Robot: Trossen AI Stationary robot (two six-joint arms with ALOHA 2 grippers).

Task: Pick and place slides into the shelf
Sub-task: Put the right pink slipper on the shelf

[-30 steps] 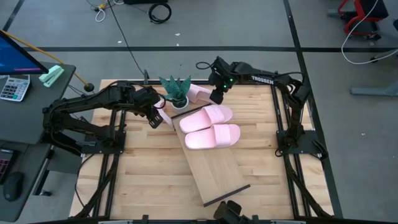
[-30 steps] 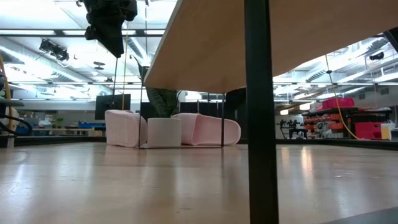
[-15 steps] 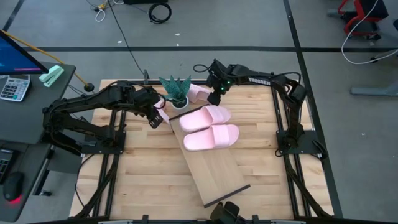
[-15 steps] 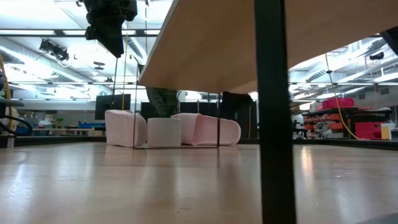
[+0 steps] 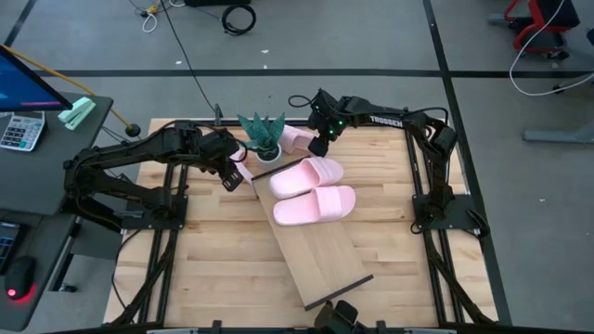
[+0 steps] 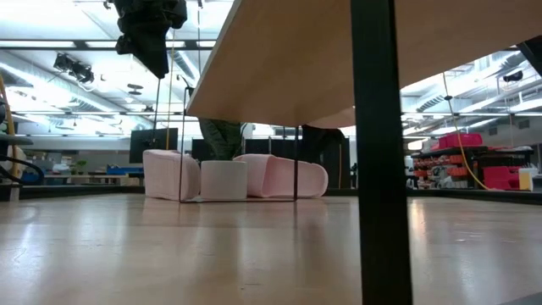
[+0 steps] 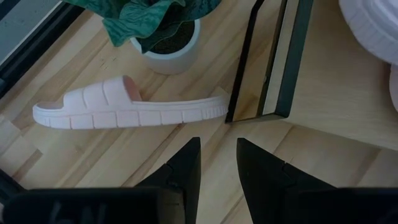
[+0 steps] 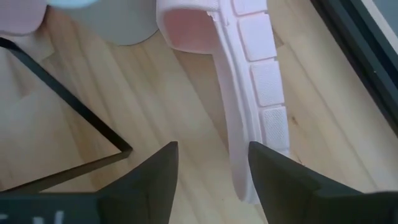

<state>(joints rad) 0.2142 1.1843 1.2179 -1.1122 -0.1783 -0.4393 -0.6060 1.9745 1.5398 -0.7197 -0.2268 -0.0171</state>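
Butcher-block surface (image 5: 213,269) carries the shelf (image 5: 320,260), lying diagonally with two slides (image 5: 316,204) already on its far end. Two more lie off it by the potted plant (image 5: 261,137). One slide (image 8: 249,81) stretches lengthwise straight ahead of the right end effector (image 8: 208,168), fingers spread and empty. The other slide (image 7: 124,109) lies crosswise before the left end effector (image 7: 214,162), narrowly parted, the shelf's rail (image 7: 264,62) close beside it.
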